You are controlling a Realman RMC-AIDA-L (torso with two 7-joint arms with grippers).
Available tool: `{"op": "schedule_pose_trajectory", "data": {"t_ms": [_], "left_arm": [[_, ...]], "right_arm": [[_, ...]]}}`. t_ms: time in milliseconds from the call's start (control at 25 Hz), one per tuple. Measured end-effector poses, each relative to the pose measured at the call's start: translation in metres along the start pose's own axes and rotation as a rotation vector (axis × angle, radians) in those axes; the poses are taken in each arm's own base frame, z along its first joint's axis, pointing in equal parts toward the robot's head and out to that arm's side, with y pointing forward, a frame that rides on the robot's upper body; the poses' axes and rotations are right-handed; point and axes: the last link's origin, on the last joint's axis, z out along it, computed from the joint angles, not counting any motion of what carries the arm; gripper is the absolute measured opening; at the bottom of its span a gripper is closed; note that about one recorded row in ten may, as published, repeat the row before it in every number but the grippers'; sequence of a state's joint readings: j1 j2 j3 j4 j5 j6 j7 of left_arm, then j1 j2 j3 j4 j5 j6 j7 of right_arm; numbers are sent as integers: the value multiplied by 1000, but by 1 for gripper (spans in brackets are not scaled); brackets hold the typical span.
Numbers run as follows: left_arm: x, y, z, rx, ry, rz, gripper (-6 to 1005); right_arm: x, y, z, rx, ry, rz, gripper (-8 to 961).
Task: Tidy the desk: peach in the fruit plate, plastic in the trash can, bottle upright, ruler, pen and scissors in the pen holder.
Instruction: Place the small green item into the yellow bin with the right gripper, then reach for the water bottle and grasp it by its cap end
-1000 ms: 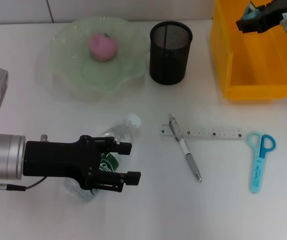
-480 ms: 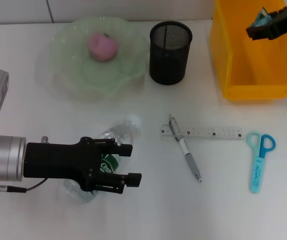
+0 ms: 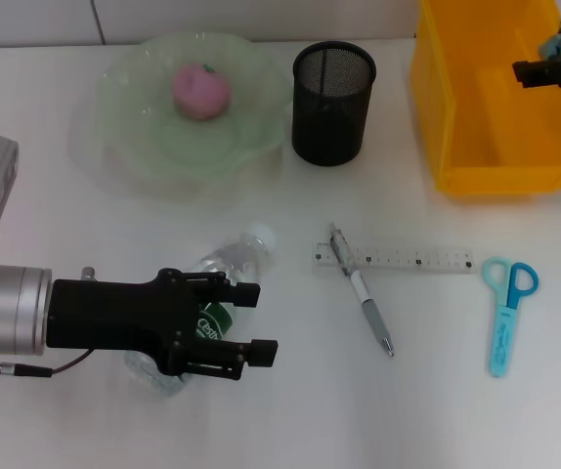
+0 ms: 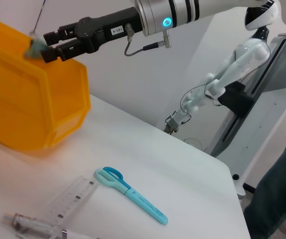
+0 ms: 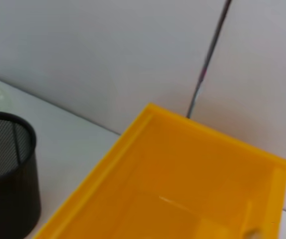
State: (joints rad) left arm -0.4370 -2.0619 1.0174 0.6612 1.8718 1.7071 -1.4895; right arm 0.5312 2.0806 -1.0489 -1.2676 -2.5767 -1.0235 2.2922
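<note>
Clear bottle [image 3: 224, 277] lies between the left tool's [image 3: 252, 319] spread fingers; right tool [image 3: 527, 72] pinches plastic [image 4: 35, 46].

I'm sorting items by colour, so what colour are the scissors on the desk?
Light blue; the scissors show best in the head view.

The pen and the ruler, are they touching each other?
Touching. In the head view the pen lies across the ruler's end, its upper part overlapping it with no gap.
</note>
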Motion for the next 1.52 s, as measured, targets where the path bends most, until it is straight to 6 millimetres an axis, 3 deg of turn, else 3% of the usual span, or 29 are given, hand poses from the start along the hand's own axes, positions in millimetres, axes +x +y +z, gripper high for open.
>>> {"op": "schedule_pose_trajectory", "data": {"t_ms": [200, 440, 680, 720, 760, 800, 840, 880, 920, 960, 1080, 1120, 1160, 1200, 1280, 1320, 1360, 1400, 1520], "left_arm": [[0, 0, 1, 0, 1, 0, 806], [0, 1, 0, -3, 4, -2, 803], [3, -1, -4, 5, -2, -41, 800], [3, -1, -4, 5, -2, -41, 799], [5, -4, -7, 15, -10, -71, 798], [5, -4, -7, 15, -10, -71, 798], [19, -12, -19, 63, -11, -170, 797], [19, -12, -19, 63, -11, -170, 797], [29, -16, -23, 93, -24, -221, 796], [29, -16, -23, 93, -24, -221, 796], [46, -19, -25, 145, -59, -287, 794], [61, -22, -24, 198, -98, -336, 794], [61, -22, -24, 198, -98, -336, 793], [69, -24, -23, 228, -120, -361, 792], [89, -27, -19, 284, -164, -399, 791], [106, -29, -10, 317, -217, -412, 791], [106, -29, -10, 317, -217, -412, 790], [119, -33, 2, 355, -285, -416, 790], [128, -40, 17, 426, -373, -411, 788]], "right_arm": [[1, -3, -3, 7, -20, 16, 825], [-1, -3, -8, -1, -39, 27, 826], [9, 14, -31, -206, -106, 22, 826], [23, 19, -45, -323, -150, 20, 826], [23, 19, -45, -323, -150, 20, 826], [41, 23, -57, -441, -206, 26, 826], [55, 25, -64, -515, -250, 30, 826], [55, 25, -64, -515, -250, 30, 825], [78, 26, -72, -615, -309, 42, 825], [78, 26, -72, -615, -309, 42, 825], [114, 27, -80, -735, -398, 90, 825], [133, 29, -81, -769, -445, 120, 825], [133, 29, -81, -769, -445, 120, 825], [148, 35, -81, -781, -473, 133, 825], [154, 38, -80, -778, -480, 136, 826], [162, 43, -80, -765, -490, 132, 826], [162, 43, -80, -765, -490, 132, 826], [166, 48, -80, -759, -495, 131, 826], [168, 57, -82, -787, -511, 140, 826]]}}
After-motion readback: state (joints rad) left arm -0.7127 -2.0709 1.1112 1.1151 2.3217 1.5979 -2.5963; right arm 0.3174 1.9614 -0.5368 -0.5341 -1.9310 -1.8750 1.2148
